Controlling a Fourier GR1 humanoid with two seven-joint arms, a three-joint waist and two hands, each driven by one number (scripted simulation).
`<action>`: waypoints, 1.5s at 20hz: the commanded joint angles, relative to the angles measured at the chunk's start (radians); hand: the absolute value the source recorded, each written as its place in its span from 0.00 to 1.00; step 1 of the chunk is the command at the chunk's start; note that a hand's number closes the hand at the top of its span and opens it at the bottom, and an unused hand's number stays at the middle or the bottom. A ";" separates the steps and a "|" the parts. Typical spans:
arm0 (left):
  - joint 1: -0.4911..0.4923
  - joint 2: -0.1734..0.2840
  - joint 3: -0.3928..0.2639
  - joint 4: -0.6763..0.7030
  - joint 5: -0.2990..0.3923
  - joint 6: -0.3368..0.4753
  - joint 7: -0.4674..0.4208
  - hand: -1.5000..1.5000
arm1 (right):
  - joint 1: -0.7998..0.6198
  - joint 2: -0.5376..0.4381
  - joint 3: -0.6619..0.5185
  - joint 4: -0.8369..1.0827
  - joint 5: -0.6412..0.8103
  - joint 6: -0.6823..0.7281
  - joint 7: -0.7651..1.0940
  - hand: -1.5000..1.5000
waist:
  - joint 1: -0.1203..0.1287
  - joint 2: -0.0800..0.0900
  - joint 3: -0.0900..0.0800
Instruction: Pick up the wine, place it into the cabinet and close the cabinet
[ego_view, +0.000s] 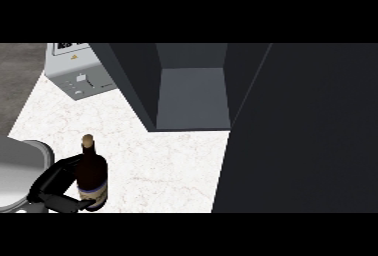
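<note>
A pale, marbled table (170, 160) fills the middle of the head view, speckled off-white with faint veins. At its far edge stands a dark grey cabinet (193, 95), open at the front, its lighter grey inside bare to view. The cabinet's door (303, 130) is swung wide and covers the whole right side as one dark slab. Left of the cabinet sits a light grey appliance (77, 70) with small buttons and a label on its face. Beyond it, at the far left, the surface turns to a rough grey floor or wall (18, 80).

Nearer than the cabinet and off to its left, the wine (91, 175) stands upright on the table, a dark bottle with a tan cork and a banded label. The left hand (59, 187) curls round its lower body, fingers wrapped about the glass. The right hand does not show.
</note>
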 joint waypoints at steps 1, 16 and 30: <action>0.030 0.033 -0.025 0.024 -0.024 -0.101 -0.199 1.00 | 0.053 -0.014 0.051 -0.156 0.111 -0.024 0.045 0.00 | -0.005 -0.002 -0.002; 0.111 -0.242 -0.017 -0.109 0.040 0.389 -0.234 1.00 | 0.088 -0.093 -0.041 -0.186 0.019 -0.016 0.006 0.00 | 0.011 0.001 0.002; 0.211 -0.299 -0.269 -0.536 0.170 0.476 0.056 1.00 | 0.125 -0.103 0.050 -0.217 0.080 -0.074 -0.016 0.00 | 0.010 -0.005 0.002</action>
